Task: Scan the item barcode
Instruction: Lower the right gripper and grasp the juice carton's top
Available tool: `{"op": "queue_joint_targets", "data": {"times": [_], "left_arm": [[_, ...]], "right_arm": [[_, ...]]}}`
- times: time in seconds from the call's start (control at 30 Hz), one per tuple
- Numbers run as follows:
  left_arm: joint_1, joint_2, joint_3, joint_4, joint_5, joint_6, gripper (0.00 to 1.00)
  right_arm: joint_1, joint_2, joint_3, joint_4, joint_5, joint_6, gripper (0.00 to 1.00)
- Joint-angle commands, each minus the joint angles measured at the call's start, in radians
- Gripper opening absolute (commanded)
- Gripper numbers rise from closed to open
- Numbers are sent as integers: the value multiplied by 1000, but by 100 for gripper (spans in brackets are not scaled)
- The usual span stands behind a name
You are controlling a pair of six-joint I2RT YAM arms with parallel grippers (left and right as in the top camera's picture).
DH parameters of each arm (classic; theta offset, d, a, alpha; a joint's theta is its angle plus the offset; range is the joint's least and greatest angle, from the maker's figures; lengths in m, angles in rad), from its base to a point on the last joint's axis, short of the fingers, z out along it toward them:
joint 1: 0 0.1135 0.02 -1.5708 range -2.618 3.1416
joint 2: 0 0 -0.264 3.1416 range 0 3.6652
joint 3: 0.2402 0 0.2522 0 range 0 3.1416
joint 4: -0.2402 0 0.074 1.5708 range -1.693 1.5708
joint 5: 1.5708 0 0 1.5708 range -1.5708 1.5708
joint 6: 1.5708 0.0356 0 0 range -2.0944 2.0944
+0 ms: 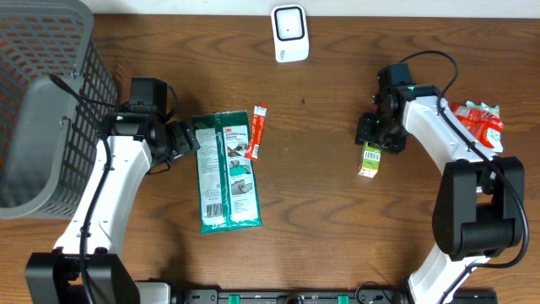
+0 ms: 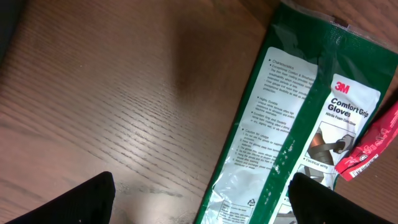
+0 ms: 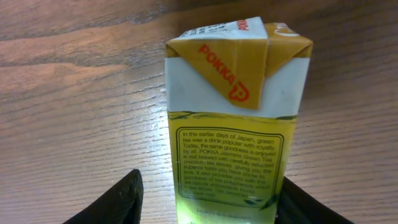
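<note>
Yellow-and-white Pokka green tea carton (image 3: 230,130), lying flat, text panel up, white barcode scanner (image 1: 289,34) well apart

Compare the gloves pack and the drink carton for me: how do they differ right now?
The gloves pack is a large, flat green pouch; the drink carton is a small yellow-and-white box. The gloves pack lies free beside the open left end effector; the drink carton sits between the fingers of the right end effector. Both lie flat on the wooden table.

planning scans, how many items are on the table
4: gloves pack left of centre, red sachet beside it, tea carton right of centre, red-and-white packet far right. basket may hide more.
</note>
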Motion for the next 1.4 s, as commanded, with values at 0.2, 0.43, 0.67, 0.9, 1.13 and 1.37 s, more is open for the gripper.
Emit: {"op": "queue_joint_targets", "data": {"times": [0.2,0.43,0.67,0.9,1.13,1.37], "left_arm": [[2,-1,8,-3,-13,9,90],[2,-1,8,-3,-13,9,90],[2,-1,8,-3,-13,9,90],[2,-1,8,-3,-13,9,90],[2,-1,8,-3,-13,9,90],[2,-1,8,-3,-13,9,90]], "right_arm": [[89,4,-6,35,14,28,52],[172,4,-6,72,14,27,51],[218,4,-6,76,71,24,52],[219,4,-6,88,117,25,53],[219,4,-6,161,175,33,57],[219,5,-6,198,259,108,57]]}}
